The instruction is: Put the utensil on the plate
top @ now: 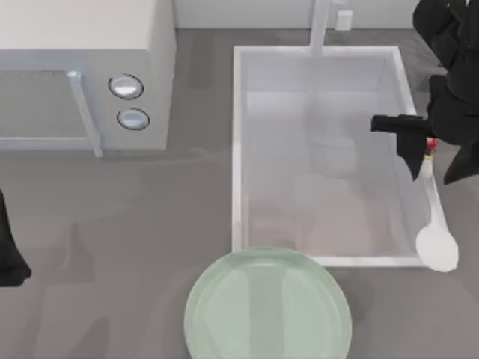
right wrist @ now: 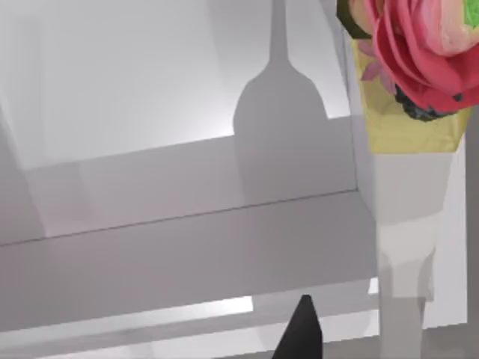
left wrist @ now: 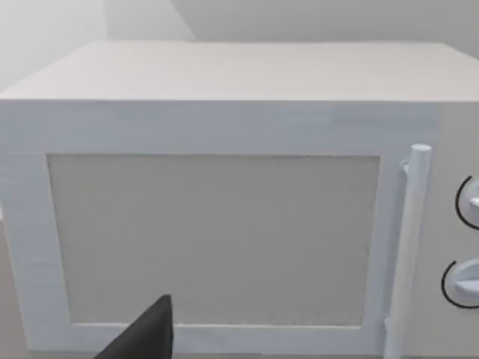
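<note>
The utensil, a white spoon (top: 436, 243), hangs lifted over the right rim of the sink, bowl toward the table's front, its thin handle running up into my right gripper (top: 423, 152), which is shut on the handle's top end. The spoon's shadow falls on the sink floor. In the right wrist view, the pale handle (right wrist: 404, 224) runs beside one dark fingertip (right wrist: 303, 329), with a pink and yellow patch at its upper end. The pale green plate (top: 268, 308) lies at the front edge, left of the spoon and apart from it. My left arm (top: 9, 262) is parked at the left edge.
A white sink basin (top: 238, 149) with a faucet (top: 320, 26) takes up the middle right, just behind the plate. A white microwave (top: 82, 71) stands at the back left; its door and handle (left wrist: 408, 247) face the left wrist camera. Bare grey counter lies between microwave and plate.
</note>
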`<action>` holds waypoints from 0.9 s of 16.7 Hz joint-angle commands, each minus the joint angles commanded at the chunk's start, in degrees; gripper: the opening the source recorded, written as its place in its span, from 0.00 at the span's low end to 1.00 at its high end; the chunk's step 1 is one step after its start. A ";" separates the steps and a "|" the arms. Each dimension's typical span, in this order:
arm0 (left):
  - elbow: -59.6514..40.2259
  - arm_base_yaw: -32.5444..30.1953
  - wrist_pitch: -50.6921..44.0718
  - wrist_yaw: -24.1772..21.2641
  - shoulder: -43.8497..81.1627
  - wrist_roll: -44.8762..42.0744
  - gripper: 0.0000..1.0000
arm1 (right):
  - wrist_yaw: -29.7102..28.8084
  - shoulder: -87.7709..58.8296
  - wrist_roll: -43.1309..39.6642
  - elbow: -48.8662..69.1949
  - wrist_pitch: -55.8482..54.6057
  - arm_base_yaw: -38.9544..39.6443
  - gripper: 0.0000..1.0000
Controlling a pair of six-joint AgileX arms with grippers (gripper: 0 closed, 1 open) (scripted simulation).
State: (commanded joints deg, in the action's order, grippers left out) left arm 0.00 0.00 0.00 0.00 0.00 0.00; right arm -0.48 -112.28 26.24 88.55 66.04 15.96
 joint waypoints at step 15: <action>0.00 0.00 0.00 0.00 0.00 0.00 1.00 | 0.38 -2.04 101.91 -3.37 -1.05 34.37 0.00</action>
State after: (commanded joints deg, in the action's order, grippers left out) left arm 0.00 0.00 0.00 0.00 0.00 0.00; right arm -0.10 -114.31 128.15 85.17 64.99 50.33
